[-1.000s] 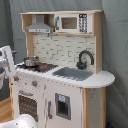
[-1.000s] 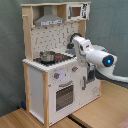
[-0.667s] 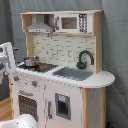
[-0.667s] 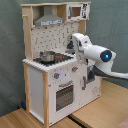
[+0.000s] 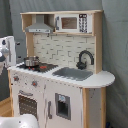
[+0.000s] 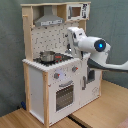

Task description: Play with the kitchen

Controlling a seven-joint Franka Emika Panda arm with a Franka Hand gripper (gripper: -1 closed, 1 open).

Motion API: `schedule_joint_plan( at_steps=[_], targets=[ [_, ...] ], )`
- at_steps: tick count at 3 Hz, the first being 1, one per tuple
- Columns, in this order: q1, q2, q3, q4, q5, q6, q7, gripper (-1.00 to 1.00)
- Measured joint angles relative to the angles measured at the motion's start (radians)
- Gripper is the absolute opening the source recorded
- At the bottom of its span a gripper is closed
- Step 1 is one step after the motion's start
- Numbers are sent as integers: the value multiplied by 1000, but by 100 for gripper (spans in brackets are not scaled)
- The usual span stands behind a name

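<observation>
- kitchen [image 5: 60, 95]: white body with light-wood side panels and top frame, in both exterior views.
- backsplash [image 5: 62, 50]: white, patterned with thin grey brick lines.
- hood [image 5: 40, 25]: grey.
- microwave [image 5: 72, 22]: white frame, light-brown window, dark key panel with pale dots.
- stovetop [image 5: 42, 66]: black with red rings.
- pot [image 5: 31, 61]: silver metal.
- sink [image 5: 72, 73]: grey.
- faucet [image 5: 84, 59]: black.
- oven door [image 6: 64, 95]: white, dark window crossed by pale rack lines.
- knobs [image 6: 58, 76]: grey with a red mark.
- arm [image 6: 92, 47]: white shell, blue light on a black ring.
- backdrop [image 5: 116, 45]: grey-green curtain.
- table [image 6: 105, 112]: light wood.
</observation>
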Motion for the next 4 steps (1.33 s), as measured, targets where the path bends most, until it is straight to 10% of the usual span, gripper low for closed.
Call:
schedule_joint_plan(
  at_steps=[4],
  targets=[
    [-156,250,146,260,11,-133,4,100]
  ],
)
